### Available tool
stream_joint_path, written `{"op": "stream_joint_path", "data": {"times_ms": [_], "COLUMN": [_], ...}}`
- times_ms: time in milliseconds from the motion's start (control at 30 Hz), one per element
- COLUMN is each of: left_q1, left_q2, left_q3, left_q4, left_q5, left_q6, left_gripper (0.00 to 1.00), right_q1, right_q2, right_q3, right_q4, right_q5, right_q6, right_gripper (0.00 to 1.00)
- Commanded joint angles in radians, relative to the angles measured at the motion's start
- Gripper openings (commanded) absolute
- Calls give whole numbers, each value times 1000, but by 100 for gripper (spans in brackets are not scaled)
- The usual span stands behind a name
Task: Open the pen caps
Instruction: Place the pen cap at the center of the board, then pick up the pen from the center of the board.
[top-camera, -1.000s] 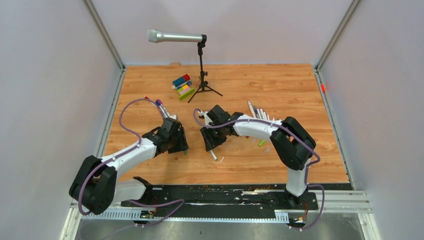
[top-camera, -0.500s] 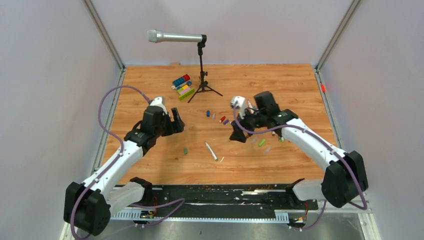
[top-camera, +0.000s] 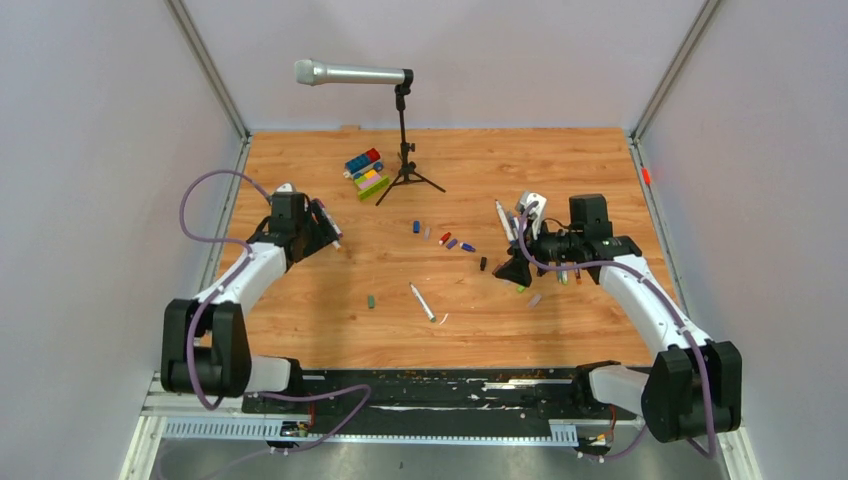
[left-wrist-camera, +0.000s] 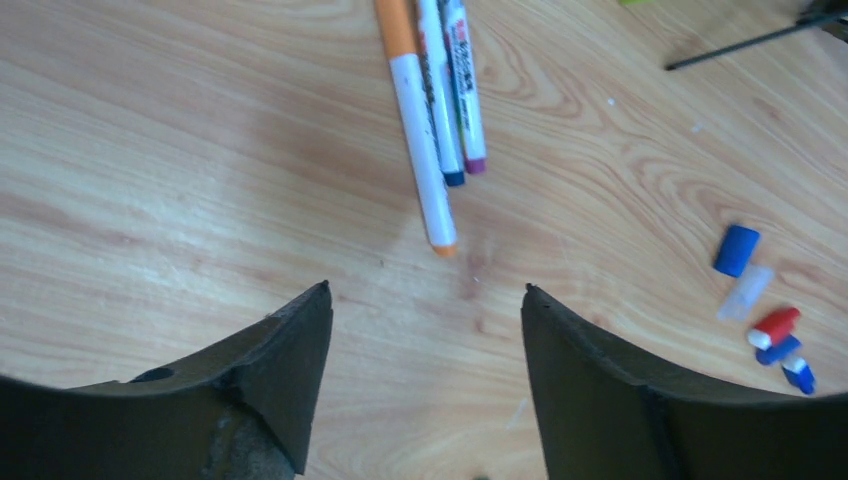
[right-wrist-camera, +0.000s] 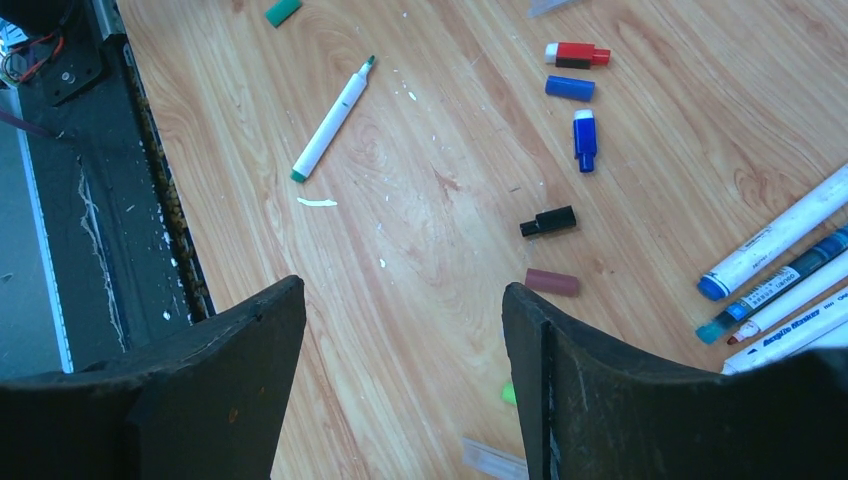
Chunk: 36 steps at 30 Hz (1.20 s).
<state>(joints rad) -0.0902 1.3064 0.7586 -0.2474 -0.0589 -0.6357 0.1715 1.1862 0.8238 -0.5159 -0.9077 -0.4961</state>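
The left gripper (left-wrist-camera: 425, 295) hangs with its jaws spread wide and nothing between them, just short of three pens (left-wrist-camera: 432, 130) lying side by side at the left of the table (top-camera: 300, 330). The right gripper (right-wrist-camera: 402, 290) is likewise wide apart and empty, over the right side, beside more pens (right-wrist-camera: 770, 250). Loose pen caps (top-camera: 445, 240) (red, blue, black, brown) lie scattered mid-table. One green-tipped pen (top-camera: 422, 301) lies nearer.
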Motion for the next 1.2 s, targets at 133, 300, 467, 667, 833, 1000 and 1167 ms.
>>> {"op": "stream_joint_path", "data": {"times_ms": [133,300,467,667,833,1000,1167], "left_q1": [38,39,41,41,41,41,40], "left_q2": [197,318,391,450,488,516,536], "left_q3": [174,273,344,389,415,431,436], "left_q4": [8,-37,-77,-107,-115,-123,-142], "left_q5": [-55,-73,-80,-99,-87,-75,-76], "left_q6": [-3,19,34,45,49,53,56], "left_gripper": [55,42,36,35,34,33,30], "right_q1": [-7,-9,-9,-9,-12,-16,-17], "right_q2": [16,21,25,26,26,26,26], "right_q3": [18,20,23,26,28,29,30], "right_q4": [25,19,13,7,4,0,-1], "right_q5": [-28,-20,-16,-18,-20,-23,-26], "right_q6": [-35,-43,-46,-51,-51,-51,-53], "right_gripper": [72,72,72,72,72,72,72]}}
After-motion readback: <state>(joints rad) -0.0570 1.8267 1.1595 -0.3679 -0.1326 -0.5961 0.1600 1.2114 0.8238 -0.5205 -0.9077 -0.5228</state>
